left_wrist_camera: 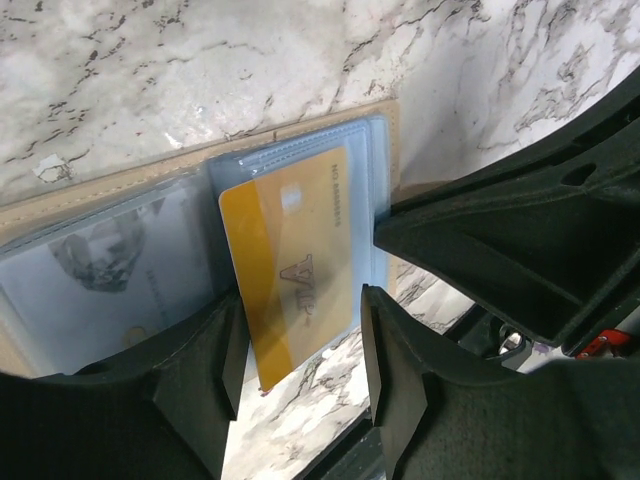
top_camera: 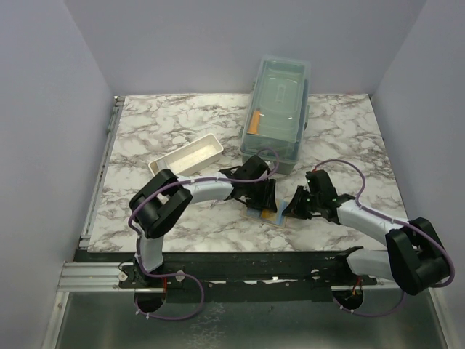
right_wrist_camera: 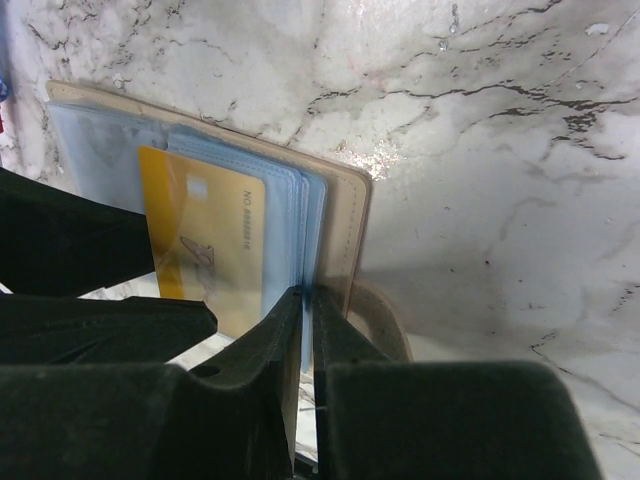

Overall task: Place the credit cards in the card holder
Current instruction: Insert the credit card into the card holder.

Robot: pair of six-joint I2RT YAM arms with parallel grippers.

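The tan card holder [top_camera: 256, 213] lies open on the marble between my two grippers, its clear blue-tinted sleeves up. In the left wrist view its tan edge [left_wrist_camera: 100, 195] shows. An orange-yellow credit card [left_wrist_camera: 290, 250] sits partly in a sleeve, its lower end sticking out between the fingers of my left gripper [left_wrist_camera: 300, 335]. That gripper is open, and its right finger is clear of the card. A grey card [left_wrist_camera: 110, 260] lies in the neighbouring sleeve. My right gripper [right_wrist_camera: 308, 297] is shut on the sleeve edges of the card holder [right_wrist_camera: 350, 230], next to the yellow card [right_wrist_camera: 205, 240].
A large translucent lidded box [top_camera: 280, 109] stands at the back with a short orange stick [top_camera: 253, 123] inside. A white rectangular tray [top_camera: 187, 156] lies left of it. My left gripper [top_camera: 266, 195] and right gripper [top_camera: 290, 206] nearly meet over the card holder.
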